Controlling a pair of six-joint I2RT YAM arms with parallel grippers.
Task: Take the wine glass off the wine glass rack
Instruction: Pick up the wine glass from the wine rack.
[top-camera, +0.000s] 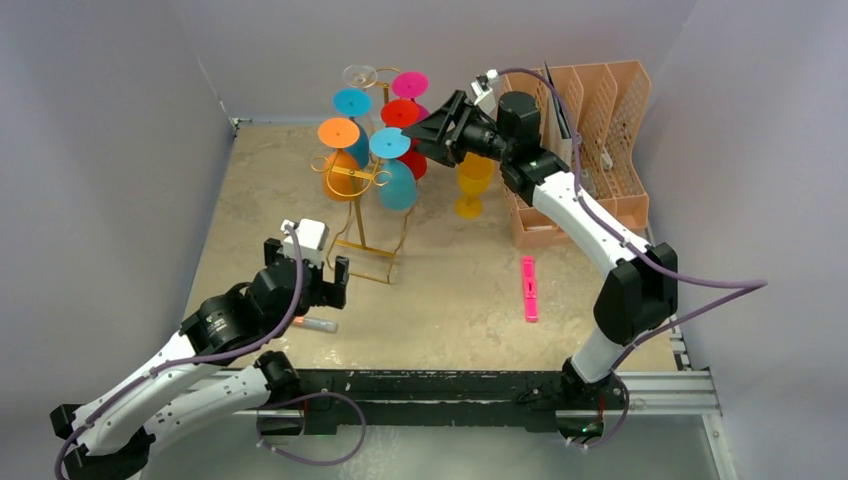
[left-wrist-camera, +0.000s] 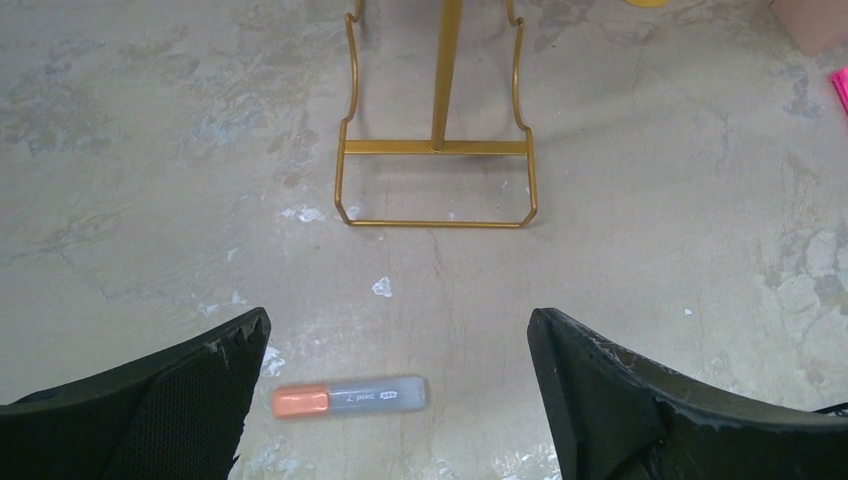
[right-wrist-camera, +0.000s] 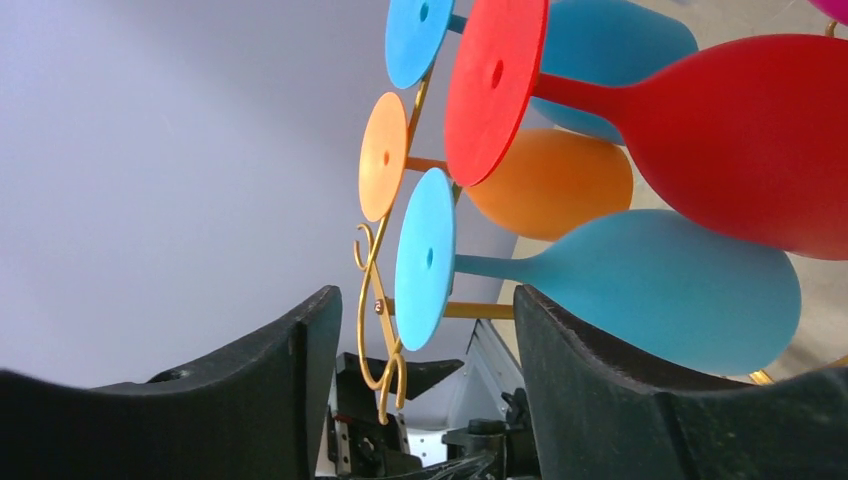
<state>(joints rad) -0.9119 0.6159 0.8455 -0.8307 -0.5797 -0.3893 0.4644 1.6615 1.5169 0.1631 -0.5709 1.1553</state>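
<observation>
Approaching the wine glass rack (left-wrist-camera: 435, 147) from its right side, I hold my right gripper (right-wrist-camera: 425, 300) level with the hanging glasses, jaws apart and gripping nothing. Just ahead, between the fingers, sits the foot disc of the light-blue wine glass (right-wrist-camera: 650, 290). It hangs bowl-down on a gold arm, with the red glass (right-wrist-camera: 730, 130) close on its far side and the orange glass (right-wrist-camera: 550, 185) to its left.

I judge this light-blue glass to be the target. The jaws are set to straddle its stem so that it can slide out along the arm. Crowding is the risk, since the red bowl lies close.

My left gripper (left-wrist-camera: 398, 320) hangs fully wide, well above the table near the rack's base and above a grey-and-orange highlighter (left-wrist-camera: 350, 397). It is placed there, I judge, to steady the stand if needed. A yellow glass (top-camera: 472, 180) stands upright on the table, right of the rack.
</observation>
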